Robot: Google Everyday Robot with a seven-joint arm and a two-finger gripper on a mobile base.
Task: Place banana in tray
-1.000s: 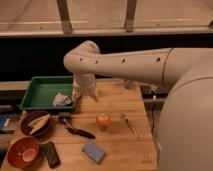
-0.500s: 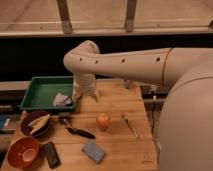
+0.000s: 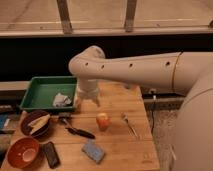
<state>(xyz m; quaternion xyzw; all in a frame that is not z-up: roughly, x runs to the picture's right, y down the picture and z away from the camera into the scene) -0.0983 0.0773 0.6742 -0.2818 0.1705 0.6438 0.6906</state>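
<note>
Scarcely shifted in a second, the white arm (image 3: 130, 67) hangs by the green tray (image 3: 42, 86), its gripper (image 3: 88, 101) just off the right rim, holding nothing, while the banana (image 3: 39, 122) lies in the dark bowl (image 3: 29, 133), pickup and placing yet undone.

Robot lab: cluttered wooden table (image 3: 120, 146)

Slight shift: jaws still beside the tray (image 3: 45, 90).
</note>
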